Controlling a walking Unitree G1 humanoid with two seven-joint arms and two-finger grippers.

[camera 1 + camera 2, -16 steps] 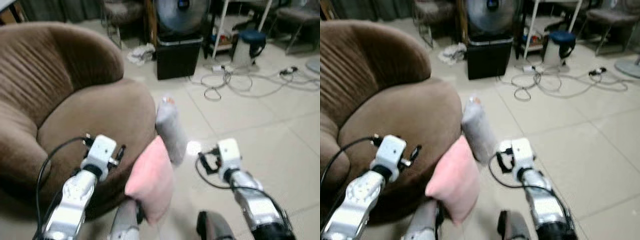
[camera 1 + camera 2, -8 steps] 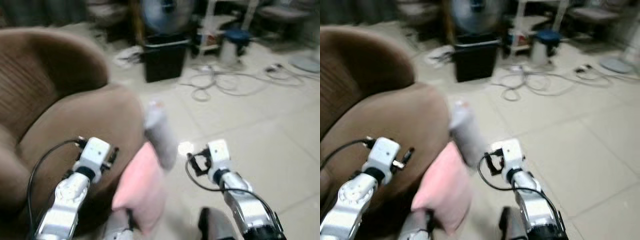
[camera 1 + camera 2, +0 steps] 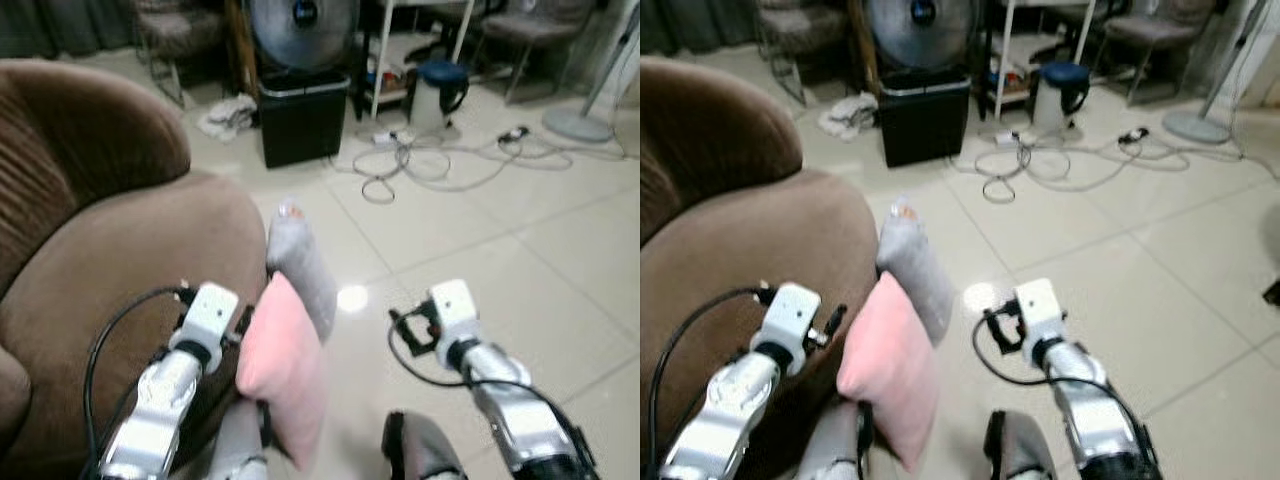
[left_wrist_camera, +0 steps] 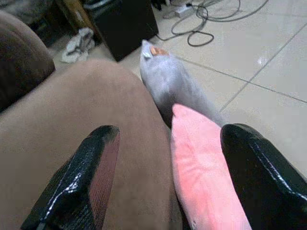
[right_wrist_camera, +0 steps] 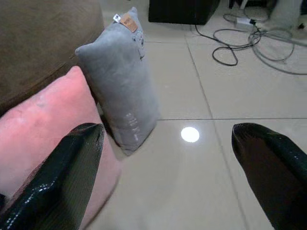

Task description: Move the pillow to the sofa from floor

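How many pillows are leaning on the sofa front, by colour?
Pink pillow: 1
Grey pillow: 1
Total: 2, both standing on the floor against the brown sofa.

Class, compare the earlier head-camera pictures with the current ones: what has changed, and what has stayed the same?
Mostly the camera shifted: the whole scene slid, so the robot turned or stepped. The left end effector sits nearer the pink pillow. Nothing was grasped or released. Both end effectors, left and right, stay open; the pink pillow and grey pillow still stand on the floor against the sofa.
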